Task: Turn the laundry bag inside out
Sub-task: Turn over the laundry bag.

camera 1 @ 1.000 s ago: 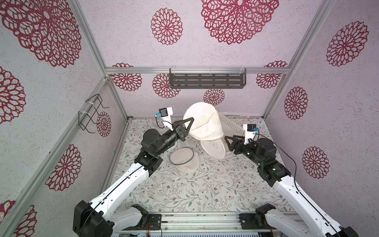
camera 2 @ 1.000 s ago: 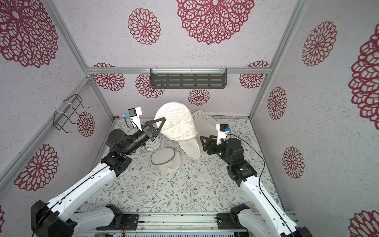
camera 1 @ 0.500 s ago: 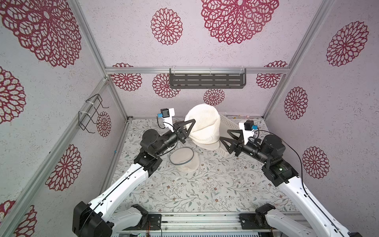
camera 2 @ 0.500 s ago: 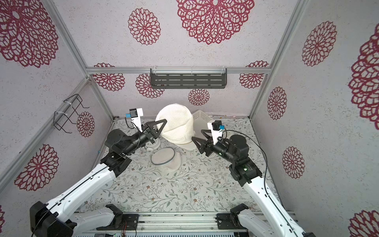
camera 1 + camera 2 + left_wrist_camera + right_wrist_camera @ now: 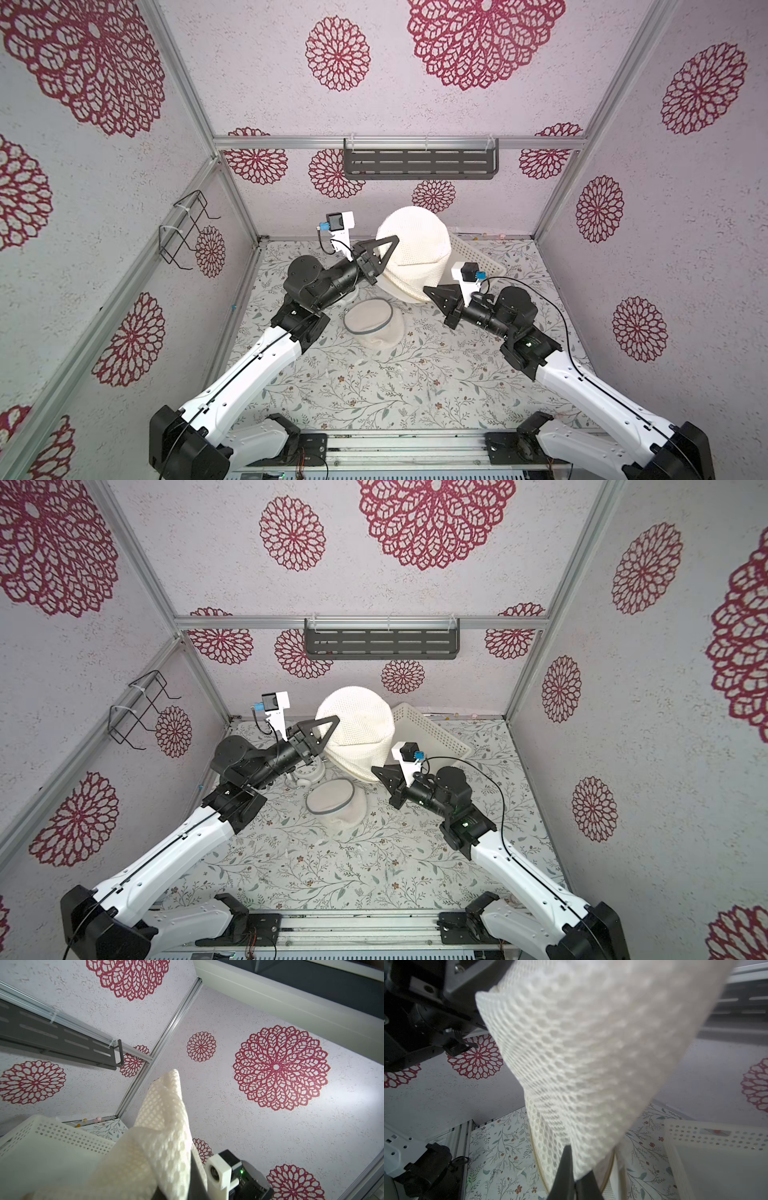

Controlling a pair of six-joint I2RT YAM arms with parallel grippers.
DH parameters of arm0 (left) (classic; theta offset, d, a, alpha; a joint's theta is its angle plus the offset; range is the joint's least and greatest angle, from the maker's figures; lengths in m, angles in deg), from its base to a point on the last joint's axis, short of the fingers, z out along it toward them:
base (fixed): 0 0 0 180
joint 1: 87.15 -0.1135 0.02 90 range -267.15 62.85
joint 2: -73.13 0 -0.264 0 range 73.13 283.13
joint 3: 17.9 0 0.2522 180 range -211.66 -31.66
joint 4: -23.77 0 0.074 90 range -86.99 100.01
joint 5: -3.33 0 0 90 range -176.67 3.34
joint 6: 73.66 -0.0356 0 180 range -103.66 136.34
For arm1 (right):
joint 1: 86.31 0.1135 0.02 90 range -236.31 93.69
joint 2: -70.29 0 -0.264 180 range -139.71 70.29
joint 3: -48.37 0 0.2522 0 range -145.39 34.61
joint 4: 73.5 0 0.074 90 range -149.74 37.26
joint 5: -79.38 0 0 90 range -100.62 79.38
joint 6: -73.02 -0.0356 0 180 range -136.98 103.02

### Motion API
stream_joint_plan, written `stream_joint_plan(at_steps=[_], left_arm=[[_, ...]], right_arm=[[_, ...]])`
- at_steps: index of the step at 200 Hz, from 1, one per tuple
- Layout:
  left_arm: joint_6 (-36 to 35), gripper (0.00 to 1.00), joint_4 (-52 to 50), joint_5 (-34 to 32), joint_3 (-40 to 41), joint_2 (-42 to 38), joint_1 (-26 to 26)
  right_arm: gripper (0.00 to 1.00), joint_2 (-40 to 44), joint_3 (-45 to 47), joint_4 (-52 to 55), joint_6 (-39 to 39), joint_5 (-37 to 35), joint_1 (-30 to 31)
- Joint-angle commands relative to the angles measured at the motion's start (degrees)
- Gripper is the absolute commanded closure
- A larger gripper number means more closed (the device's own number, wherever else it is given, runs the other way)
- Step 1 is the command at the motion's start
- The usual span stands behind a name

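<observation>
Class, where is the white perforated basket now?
In both top views, the basket sits at the table's back, behind and right of the raised laundry bag.

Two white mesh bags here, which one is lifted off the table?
The bigger domed laundry bag at the back, pinched by the left gripper and right gripper. The smaller grey-rimmed bag lies on the table.

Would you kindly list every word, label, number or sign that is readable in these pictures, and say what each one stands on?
No text can be read in any of the views.
A small label with a red mark, on the wall of the white basket: too blurred to read.
The held laundry bag: plain mesh, no print showing.
</observation>
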Motion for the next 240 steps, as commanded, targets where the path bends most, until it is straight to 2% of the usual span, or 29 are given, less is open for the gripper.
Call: stream_joint_plan(at_steps=[1,33,66,95,102,118,148,166,180,198,240], left_arm=[[8.0,1.0,2.3,-6.0,-3.8,0.9,0.9],[16.1,1.0,5.1,-10.3,-6.3,3.0,3.2],[21.3,1.0,5.2,-12.1,-7.2,4.3,4.2],[20.8,1.0,5.1,-13.8,-5.3,3.8,4.2],[19.7,1.0,5.1,-13.6,-4.8,3.5,4.1],[16.6,1.0,4.6,-11.8,-3.9,3.1,3.6],[8.1,1.0,3.5,-1.8,-2.8,3.6,1.6],[4.9,1.0,2.2,4.5,-2.0,4.2,0.2],[3.5,1.0,1.8,8.6,-1.5,4.8,-0.7],[2.1,1.0,1.8,13.7,-1.5,5.6,-1.3],[1.8,1.0,1.8,20.5,-1.8,7.0,-1.5]], right_arm=[[1.0,0.2,2.0,-8.0,-2.5,-6.0,3.5],[1.0,-3.9,3.5,-14.5,-2.8,-13.5,8.9],[1.0,-4.5,3.7,-16.7,-3.3,-20.1,9.7],[0.55,1.8,4.1,-10.3,-0.2,-27.0,8.9],[0.49,4.0,4.1,-7.7,0.7,-27.2,8.2],[0.43,9.5,3.7,-0.2,1.4,-23.0,5.0],[0.41,14.3,-3.1,17.0,-3.5,-5.2,-3.3],[0.39,12.0,-11.5,27.4,-6.5,-2.6,-6.4],[0.32,8.9,-18.6,33.6,-7.4,-1.7,-8.8],[0.27,4.7,-25.1,36.5,-8.1,2.1,-11.8],[0.24,-2.8,-32.3,34.1,-13.3,13.0,-15.7]])
